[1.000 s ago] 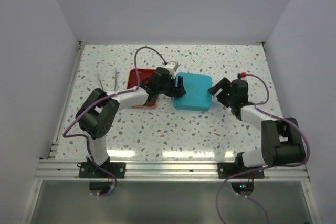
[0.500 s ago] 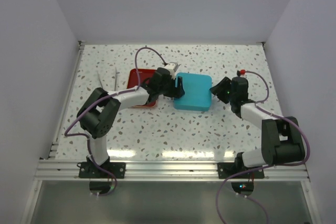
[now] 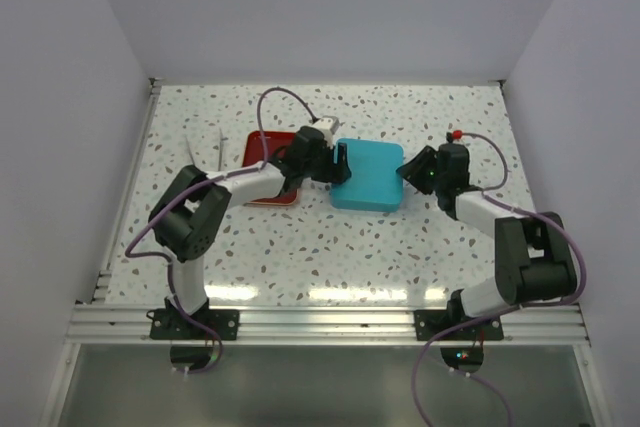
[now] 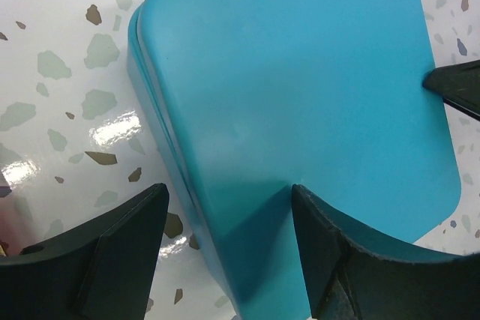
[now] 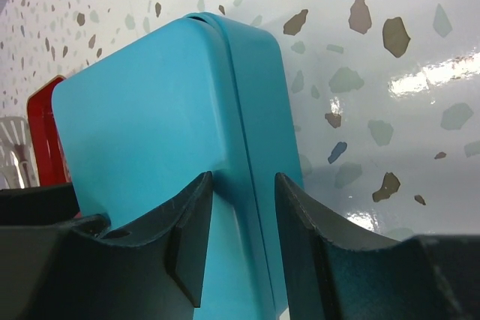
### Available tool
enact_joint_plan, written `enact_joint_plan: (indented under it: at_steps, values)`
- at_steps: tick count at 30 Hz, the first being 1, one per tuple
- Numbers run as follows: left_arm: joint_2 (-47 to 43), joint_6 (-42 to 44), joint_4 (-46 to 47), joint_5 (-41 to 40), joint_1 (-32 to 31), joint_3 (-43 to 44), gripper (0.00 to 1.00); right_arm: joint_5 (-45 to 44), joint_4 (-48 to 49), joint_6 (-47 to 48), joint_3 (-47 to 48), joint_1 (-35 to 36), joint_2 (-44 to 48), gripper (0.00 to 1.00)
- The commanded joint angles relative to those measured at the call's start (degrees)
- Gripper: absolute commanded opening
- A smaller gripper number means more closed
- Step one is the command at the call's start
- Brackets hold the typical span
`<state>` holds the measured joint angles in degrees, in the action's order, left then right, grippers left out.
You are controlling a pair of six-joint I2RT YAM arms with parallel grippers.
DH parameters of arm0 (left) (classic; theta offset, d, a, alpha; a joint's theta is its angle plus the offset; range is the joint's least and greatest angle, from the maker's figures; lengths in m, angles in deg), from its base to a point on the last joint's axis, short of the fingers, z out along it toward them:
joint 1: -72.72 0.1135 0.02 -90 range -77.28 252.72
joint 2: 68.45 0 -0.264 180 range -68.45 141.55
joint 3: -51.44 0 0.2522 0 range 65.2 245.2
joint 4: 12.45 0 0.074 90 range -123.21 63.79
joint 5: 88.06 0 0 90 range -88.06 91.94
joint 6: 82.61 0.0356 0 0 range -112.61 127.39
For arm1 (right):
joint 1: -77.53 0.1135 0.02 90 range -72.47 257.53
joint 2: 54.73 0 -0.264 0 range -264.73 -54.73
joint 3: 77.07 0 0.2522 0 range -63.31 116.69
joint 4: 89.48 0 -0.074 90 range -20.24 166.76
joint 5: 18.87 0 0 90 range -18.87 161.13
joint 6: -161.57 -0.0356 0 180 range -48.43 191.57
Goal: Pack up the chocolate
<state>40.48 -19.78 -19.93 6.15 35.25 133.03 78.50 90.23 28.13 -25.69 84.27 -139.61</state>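
No chocolate shows in any view. The teal tin sits at mid-table with its lid on; it also shows in the left wrist view and the right wrist view. My left gripper is open and straddles the tin's left edge, one finger over the lid and one beside the wall. My right gripper is open and straddles the tin's right edge, its left finger against the lid top. A right fingertip shows at the lid's far edge in the left wrist view.
The red tray lies just left of the tin, partly under my left arm; its corner shows in the right wrist view. Pale tweezers lie on the speckled table at the left. White walls close in the table's sides and back.
My right gripper has edged in and up against the tin's right edge. My left gripper has shifted slightly at the tin's left edge. The tin has not moved.
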Motion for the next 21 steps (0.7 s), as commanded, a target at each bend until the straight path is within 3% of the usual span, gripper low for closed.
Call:
enact_joint_plan:
  at_steps: [1,21]
  values:
    - [1.0,1.2,0.1,-0.8,0.8,2.5,0.72,0.9,0.6,1.0,2.5,0.4,-1.4,0.42]
    - [5.8,2.1,-0.6,0.9,3.0,7.2,0.72,1.0,0.8,0.8,7.5,0.4,-6.9,0.40]
